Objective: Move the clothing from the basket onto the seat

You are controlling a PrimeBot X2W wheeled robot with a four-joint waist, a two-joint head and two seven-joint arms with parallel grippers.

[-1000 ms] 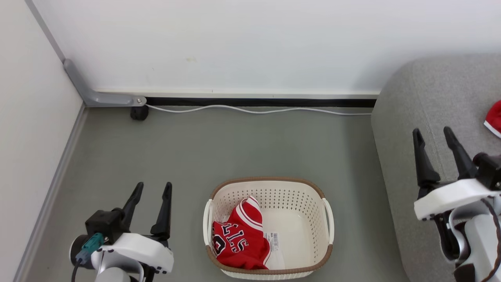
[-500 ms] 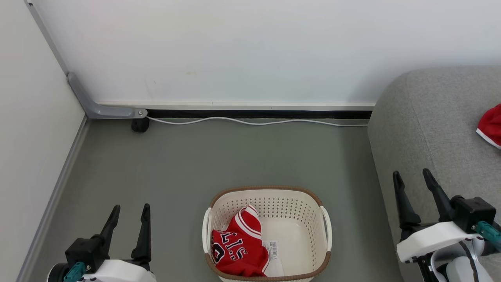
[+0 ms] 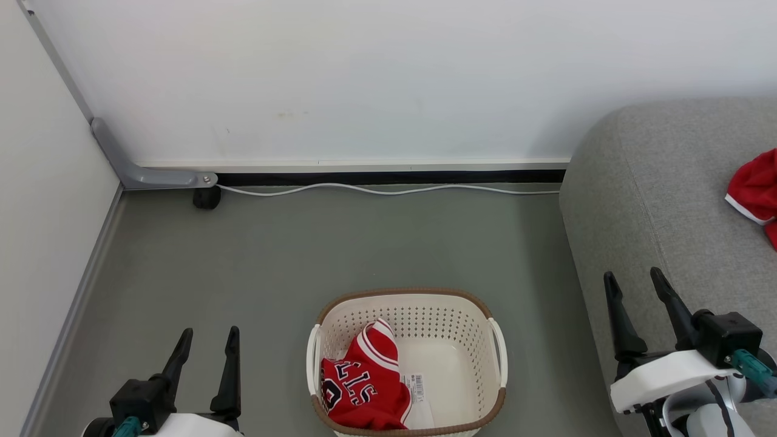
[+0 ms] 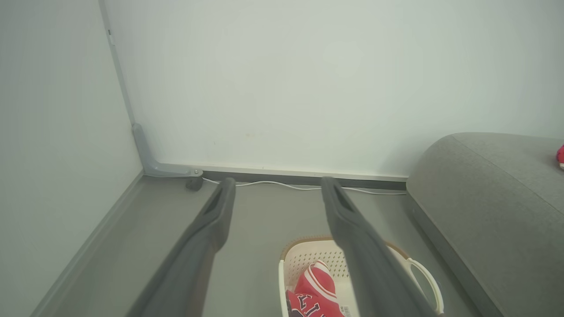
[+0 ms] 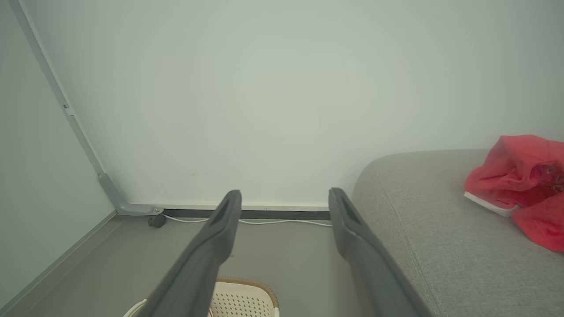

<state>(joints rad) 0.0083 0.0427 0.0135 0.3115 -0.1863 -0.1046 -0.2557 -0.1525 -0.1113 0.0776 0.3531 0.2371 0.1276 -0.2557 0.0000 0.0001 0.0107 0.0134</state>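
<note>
One red fabric garment (image 3: 751, 187) lies on the large grey woven-fabric sofa (image 3: 655, 212); the red lettered jersey (image 3: 361, 388) is left in the cream perforated plastic basket (image 3: 437, 318). Left gripper (image 3: 210, 332) and right gripper (image 3: 632, 274) hover, jaws open, empty.

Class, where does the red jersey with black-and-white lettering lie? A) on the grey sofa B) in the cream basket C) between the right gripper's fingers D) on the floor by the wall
B: the jersey lies crumpled inside the basket, against its left wall.
</note>
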